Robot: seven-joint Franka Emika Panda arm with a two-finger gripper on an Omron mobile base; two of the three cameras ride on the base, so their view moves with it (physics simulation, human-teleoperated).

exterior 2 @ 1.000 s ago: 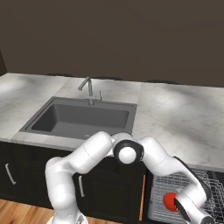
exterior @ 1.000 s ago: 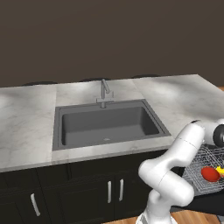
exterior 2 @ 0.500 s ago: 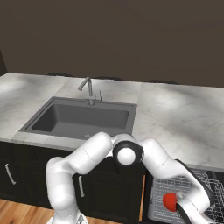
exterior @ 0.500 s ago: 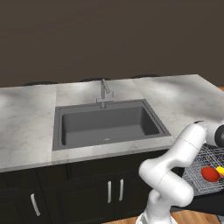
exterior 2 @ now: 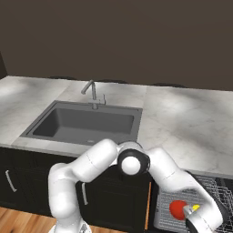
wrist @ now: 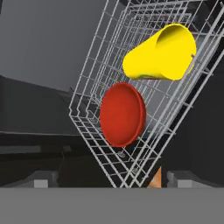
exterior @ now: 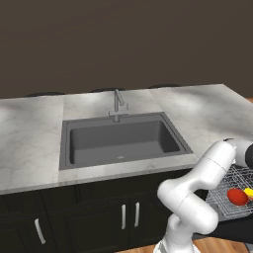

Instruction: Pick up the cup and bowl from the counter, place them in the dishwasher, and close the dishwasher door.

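Note:
The red bowl (wrist: 122, 114) lies on its side in the dishwasher's pulled-out silver wire rack (wrist: 92, 131). The yellow cup (wrist: 162, 52) lies tipped over in the same rack, just beyond the bowl. My gripper (wrist: 111, 180) hangs over the rack, a short way back from the bowl, open with nothing between its fingertips (wrist: 41, 179). From the base, the bowl (exterior: 237, 196) and cup (exterior: 248, 191) sit side by side in the rack (exterior: 222, 190), and again bowl (exterior 2: 178, 209) beside cup (exterior 2: 195, 208). The dishwasher door (exterior: 232, 230) lies dropped open under the rack.
The marble counter (exterior: 29, 148) holds a dark sink (exterior: 121, 141) with a metal tap (exterior: 117, 104). Dark cabinets with silver handles (exterior: 129, 216) stand left of the dishwasher. My arm (exterior 2: 173, 175) bends low in front of them.
The arm has shifted only slightly. The bowl and cup stay where they were in the rack, and the gripper stays open.

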